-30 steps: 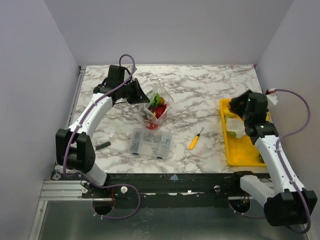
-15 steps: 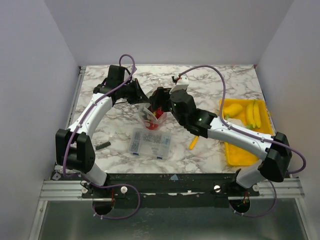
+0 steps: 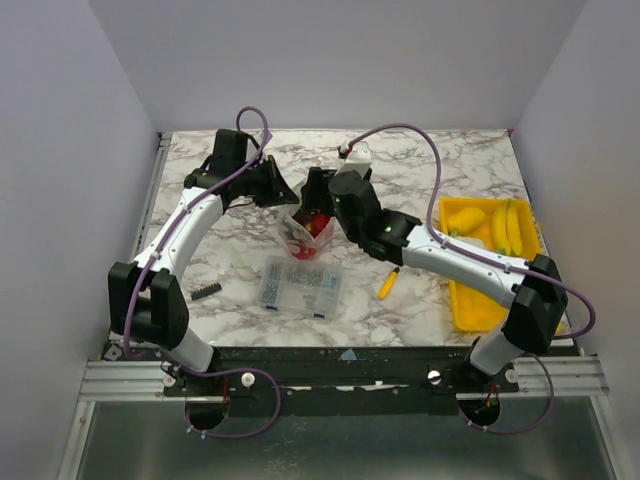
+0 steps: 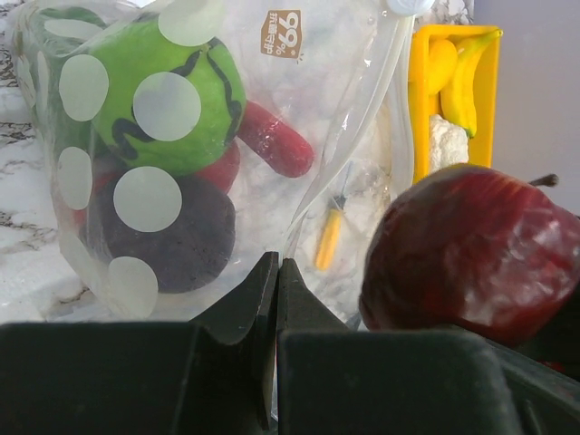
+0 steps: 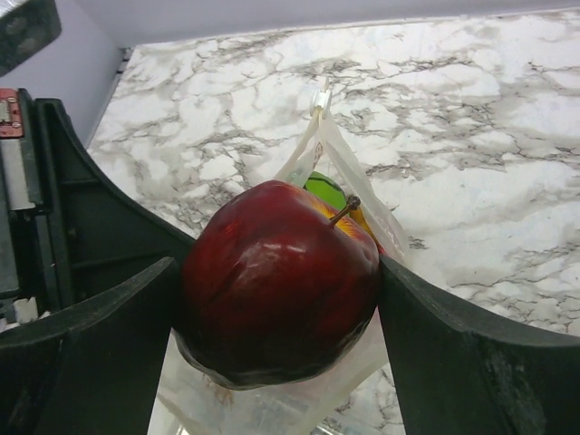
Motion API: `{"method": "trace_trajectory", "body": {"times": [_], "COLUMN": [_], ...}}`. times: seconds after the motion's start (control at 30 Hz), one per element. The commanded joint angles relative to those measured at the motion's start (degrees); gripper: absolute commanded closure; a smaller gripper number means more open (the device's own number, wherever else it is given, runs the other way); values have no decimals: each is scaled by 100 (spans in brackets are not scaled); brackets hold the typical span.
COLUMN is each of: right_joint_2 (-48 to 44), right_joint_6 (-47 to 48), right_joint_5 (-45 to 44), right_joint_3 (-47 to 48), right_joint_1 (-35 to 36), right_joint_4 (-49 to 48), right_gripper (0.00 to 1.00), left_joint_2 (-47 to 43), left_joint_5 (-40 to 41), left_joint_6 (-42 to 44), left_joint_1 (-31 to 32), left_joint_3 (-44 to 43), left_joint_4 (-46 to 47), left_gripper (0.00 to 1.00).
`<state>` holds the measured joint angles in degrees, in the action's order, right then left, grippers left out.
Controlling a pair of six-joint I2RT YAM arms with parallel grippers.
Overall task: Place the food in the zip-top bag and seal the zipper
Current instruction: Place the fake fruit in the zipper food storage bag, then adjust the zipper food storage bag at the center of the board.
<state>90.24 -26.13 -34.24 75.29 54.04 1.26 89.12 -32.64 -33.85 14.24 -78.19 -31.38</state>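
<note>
A second ago the right arm was over at the yellow tray [image 3: 470, 305]. Now it has swung to the middle of the table, and the right gripper [image 3: 318, 200] carries one red apple [image 5: 276, 281]. Its two fingers are spread wide and squeeze the apple from both sides. The apple hangs right above the open top of the one zip-top bag [image 4: 335, 100], which stands near the middle of the table. The left gripper [image 4: 276, 281] has not moved. It is pinched tight on the bag's edge and holds it up. So the apple looks ready to drop in, and the zipper [image 5: 319, 113] is not closed yet. Inside the bag there is one green toy with black lines [image 4: 172, 91], one dark round toy [image 4: 172, 240] and at least one red toy [image 4: 272, 140]. In the tray there are what look like two bananas [image 3: 507, 228], one other yellow fruit [image 3: 466, 218] and one white cauliflower [image 4: 444, 145]. On the table lie one screwdriver [image 3: 388, 284] and one clear box [image 3: 299, 285].
</note>
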Motion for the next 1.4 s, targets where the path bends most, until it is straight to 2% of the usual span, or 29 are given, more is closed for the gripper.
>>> {"method": "trace_trajectory", "body": {"times": [0.0, 0.13, 0.33, 0.53, 0.7, 0.77, 0.87, 1.03, 1.1, 1.37], "right_joint_2": [572, 975, 764, 321, -53, -142, -185, -141, -3, 661], "right_joint_6": [-192, -317, -402, -350, -355, -127, 325, 834, 905, 899], "right_joint_5": [-214, -136, -157, -532, 470, 1036, 2000, 3139, 3375, 3314], "right_joint_3": [693, 1223, 1188, 954, 542, 356, 127, 45, 153, 662], "right_joint_1": [12, 8, 10, -66, -876, -1186, -1548, -1590, -1596, -1592], "right_joint_4": [1012, 1649, 1830, 2113, 2046, 1779, 1328, 774, 745, 783], "right_gripper": [10, 0, 0, 3, 6, 8, 16, 26, 30, 43], "left_joint_2": [-230, -268, -312, -328, -323, -316, -287, -239, -203, -79], "left_joint_5": [-139, -143, -135, -163, -157, -146, -146, -161, -196, -81], "left_joint_6": [45, 40, 36, 27, 36, 58, 86, 124, 133, 310], "left_joint_1": [-35, -43, -62, -70, -68, -70, -60, -55, -30, 144], "left_joint_3": [-51, -32, -18, -11, -7, -3, 6, 23, 32, 8], "left_joint_4": [44, 70, 74, 91, 110, 128, 177, 251, 301, 364], "left_gripper": [100, 100, 100, 100, 100, 100, 100, 100, 100, 100]}}
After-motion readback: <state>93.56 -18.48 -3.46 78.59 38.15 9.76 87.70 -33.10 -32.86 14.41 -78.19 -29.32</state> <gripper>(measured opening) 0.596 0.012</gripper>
